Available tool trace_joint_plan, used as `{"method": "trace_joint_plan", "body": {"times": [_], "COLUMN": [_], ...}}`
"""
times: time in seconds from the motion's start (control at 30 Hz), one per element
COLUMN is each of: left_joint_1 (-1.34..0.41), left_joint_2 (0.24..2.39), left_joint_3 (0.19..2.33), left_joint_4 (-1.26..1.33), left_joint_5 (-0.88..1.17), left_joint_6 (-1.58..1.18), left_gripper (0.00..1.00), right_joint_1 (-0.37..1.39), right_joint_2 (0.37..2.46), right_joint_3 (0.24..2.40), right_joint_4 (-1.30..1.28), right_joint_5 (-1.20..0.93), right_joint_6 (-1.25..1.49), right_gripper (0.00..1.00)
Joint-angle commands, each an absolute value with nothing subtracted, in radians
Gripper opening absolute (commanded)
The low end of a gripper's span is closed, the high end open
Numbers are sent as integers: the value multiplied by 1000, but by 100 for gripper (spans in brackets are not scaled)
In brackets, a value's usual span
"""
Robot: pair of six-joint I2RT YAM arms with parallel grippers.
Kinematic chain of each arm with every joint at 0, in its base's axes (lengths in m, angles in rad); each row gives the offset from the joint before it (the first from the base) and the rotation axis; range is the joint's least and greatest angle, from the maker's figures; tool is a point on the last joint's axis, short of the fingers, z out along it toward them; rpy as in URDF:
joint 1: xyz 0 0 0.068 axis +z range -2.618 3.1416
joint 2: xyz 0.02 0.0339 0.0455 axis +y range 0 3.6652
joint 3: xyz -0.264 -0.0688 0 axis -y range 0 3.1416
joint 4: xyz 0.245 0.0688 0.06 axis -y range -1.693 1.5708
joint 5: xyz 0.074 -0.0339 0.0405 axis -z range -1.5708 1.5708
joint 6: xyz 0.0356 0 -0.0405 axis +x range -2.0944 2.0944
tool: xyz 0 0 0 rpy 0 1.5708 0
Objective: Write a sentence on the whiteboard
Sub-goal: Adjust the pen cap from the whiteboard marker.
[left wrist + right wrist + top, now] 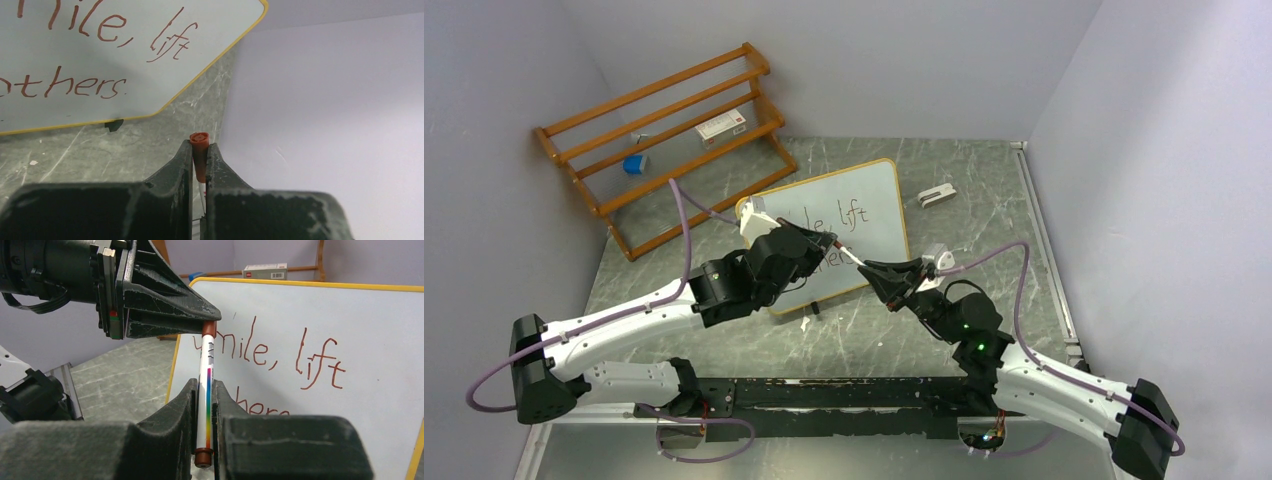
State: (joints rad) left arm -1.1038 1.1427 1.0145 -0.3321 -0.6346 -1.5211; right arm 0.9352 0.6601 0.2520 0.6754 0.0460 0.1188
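**Holding one marker with both grippers, in front of the written board**

Your left gripper [200, 149] is clenched on the red-brown cap end of the marker [206, 371]. Its own wrist view shows that cap end-on, poking out between the pinched fingertips, and almost nothing of the barrel.

The right wrist view adds the rest. The right gripper [202, 390] is clamped on the white barrel with its rainbow stripe. The lower brown end sticks out below its fingers, and the left fingertips pinch the top.

From above, the marker is only a pale sliver bridging the two grippers.

The whiteboard [879, 195] stands mid-table, just behind both grippers. The sentence [100, 30] is in red-brown, "lift" on the top line and "others" below.
- Left wrist view: the frame edge cuts off the first letter.
- Top view: the left arm covers the board's left part.
- Right wrist view: the marker hides the first letter, and the gripper's own fingers hide most of the second line.

Also noted:
- A wooden rack [664, 120] at the far left holds a small box [721, 127] and a blue item [633, 163].
- A small white object [936, 196] lies on the table [994, 230], right of the board.
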Motion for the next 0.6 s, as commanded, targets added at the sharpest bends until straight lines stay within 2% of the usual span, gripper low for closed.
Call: {"method": "trace_joint_plan", "body": {"times": [0.0, 0.57], "left_joint_1": [-1126, -1286], "left_joint_2": [1161, 1173], "left_joint_3": [981, 977], "left_joint_4": [-295, -246], "left_joint_5": [-458, -504], "left_joint_6": [-1526, -1527], "left_gripper": [5, 5], "right_joint_1": [932, 933], "right_joint_2": [672, 764], "right_joint_3": [276, 335], "right_joint_4": [792, 844], "right_joint_5": [73, 135], "right_joint_6": [114, 146], "right_gripper": [0, 0]}}
